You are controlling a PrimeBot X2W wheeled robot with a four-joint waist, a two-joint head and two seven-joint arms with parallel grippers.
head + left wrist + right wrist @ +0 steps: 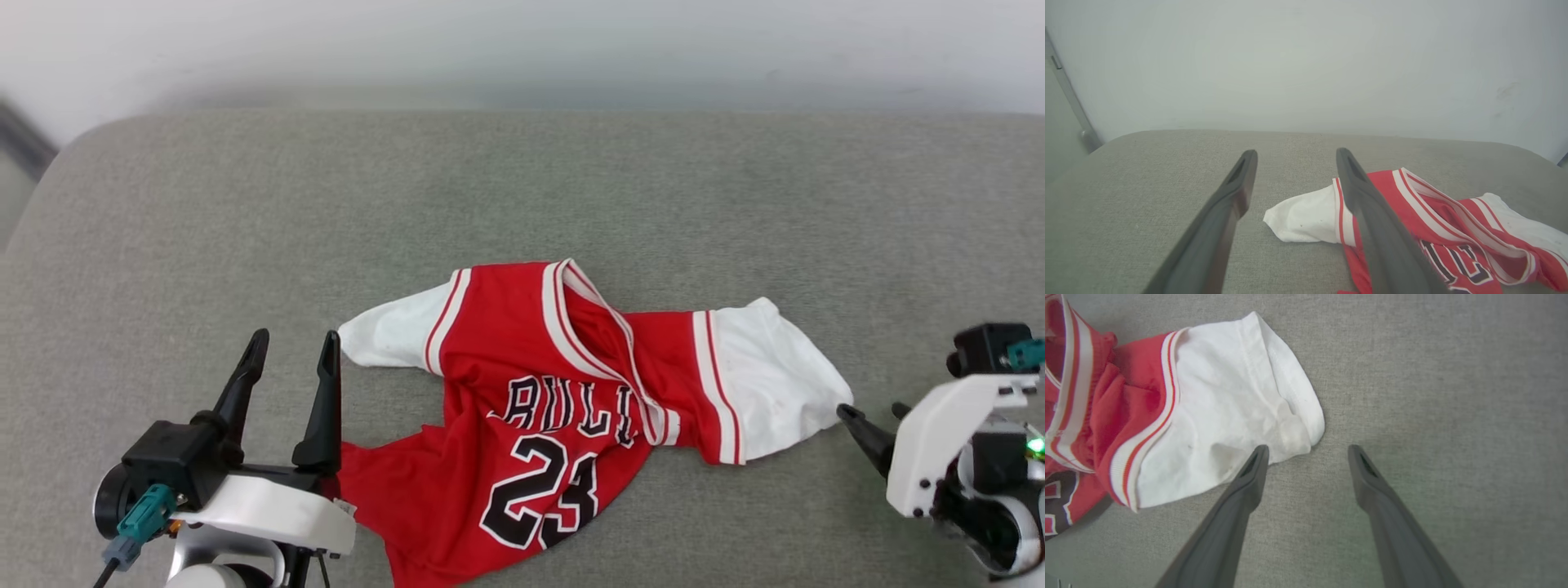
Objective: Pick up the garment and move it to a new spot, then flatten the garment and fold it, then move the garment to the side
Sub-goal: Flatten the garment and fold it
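The garment (571, 384), a red jersey marked 23 with 2 white sleeves, lies rumpled mid-way across the grey cushion (522, 188), flanked by the left gripper (294, 347) and right gripper (872, 411), both released, empty, each just beside 1 sleeve.

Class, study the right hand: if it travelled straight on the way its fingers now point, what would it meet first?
Most likely the white sleeve of the garment: one finger of the open right hand sits at its edge, the other over bare grey cushion. Depth is unclear.
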